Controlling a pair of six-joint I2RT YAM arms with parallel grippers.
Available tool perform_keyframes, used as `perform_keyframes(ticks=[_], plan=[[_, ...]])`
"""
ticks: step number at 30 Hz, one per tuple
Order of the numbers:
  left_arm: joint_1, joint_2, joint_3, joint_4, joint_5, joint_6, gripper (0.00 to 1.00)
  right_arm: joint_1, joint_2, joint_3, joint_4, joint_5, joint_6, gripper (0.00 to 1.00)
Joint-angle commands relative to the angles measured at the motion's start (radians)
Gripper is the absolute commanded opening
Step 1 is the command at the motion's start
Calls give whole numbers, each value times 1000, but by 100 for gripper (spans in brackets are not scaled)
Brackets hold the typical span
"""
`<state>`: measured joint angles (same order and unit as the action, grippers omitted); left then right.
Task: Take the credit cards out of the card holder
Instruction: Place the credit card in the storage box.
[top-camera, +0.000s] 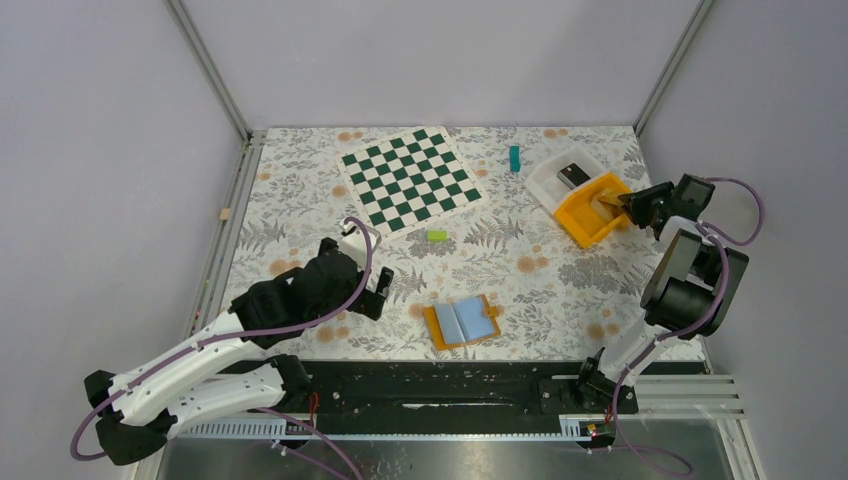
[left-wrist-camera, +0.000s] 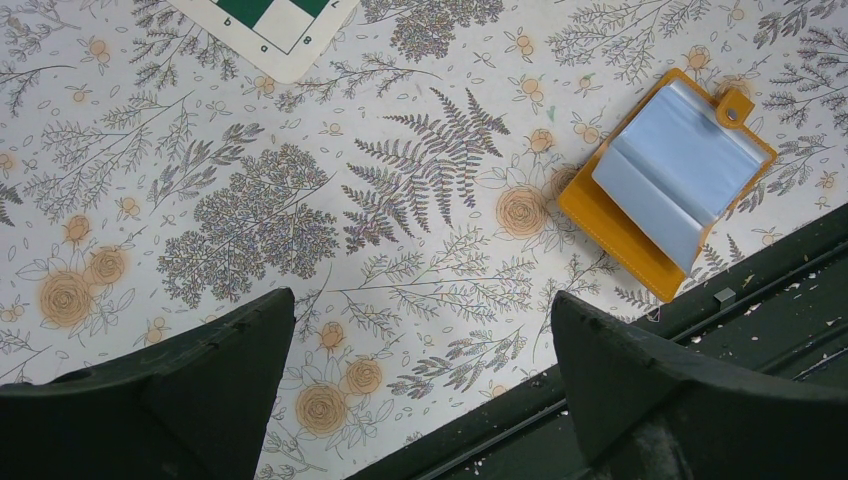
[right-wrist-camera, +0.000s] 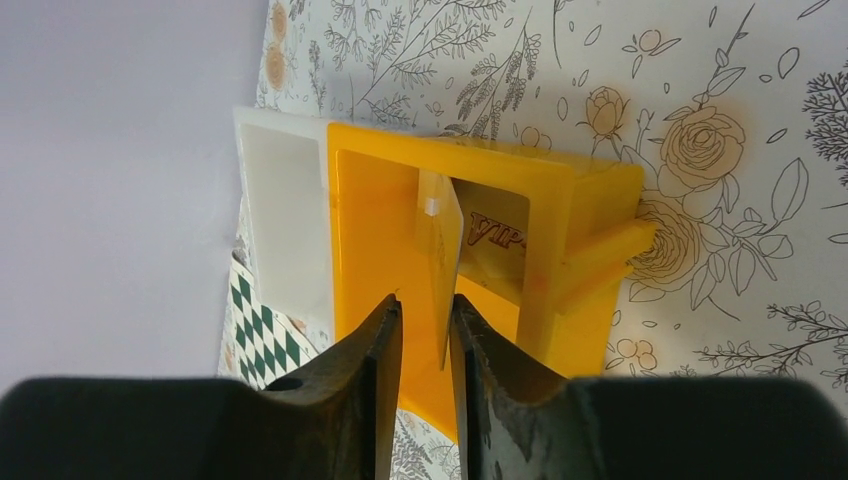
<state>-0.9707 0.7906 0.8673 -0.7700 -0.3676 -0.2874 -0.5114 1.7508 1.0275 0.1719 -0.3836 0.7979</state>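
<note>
- Holding right gripper (right-wrist-camera: 425, 305) at orange bin (right-wrist-camera: 380, 220), fingers slightly apart, letting a card (right-wrist-camera: 440, 250) lean loose btwn them.
- Hovering left gripper (left-wrist-camera: 420, 300) over table (top-camera: 560, 290), spread wide, gripping nothing.
- Spotting card holder (left-wrist-camera: 600, 215) lying open nr front edge, blue cards (left-wrist-camera: 680, 160) inside.

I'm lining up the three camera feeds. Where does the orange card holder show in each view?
Top external: card holder lies open near the front edge, centre.
Left wrist: card holder at upper right, beside the black rail.
Right wrist: not in it.
Shared landmark: the chessboard, in all three views.
</note>
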Motion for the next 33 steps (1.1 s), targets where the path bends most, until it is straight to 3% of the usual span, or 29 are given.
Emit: perform_keyframes(ticks=[1,33], plan=[[2,-14,-4,14,-23,10,99,-9,-13,44,-33,21,9,32],[2,-11,-5,14,-16,13,99,-8,-32,211,-339,199,20,45]])
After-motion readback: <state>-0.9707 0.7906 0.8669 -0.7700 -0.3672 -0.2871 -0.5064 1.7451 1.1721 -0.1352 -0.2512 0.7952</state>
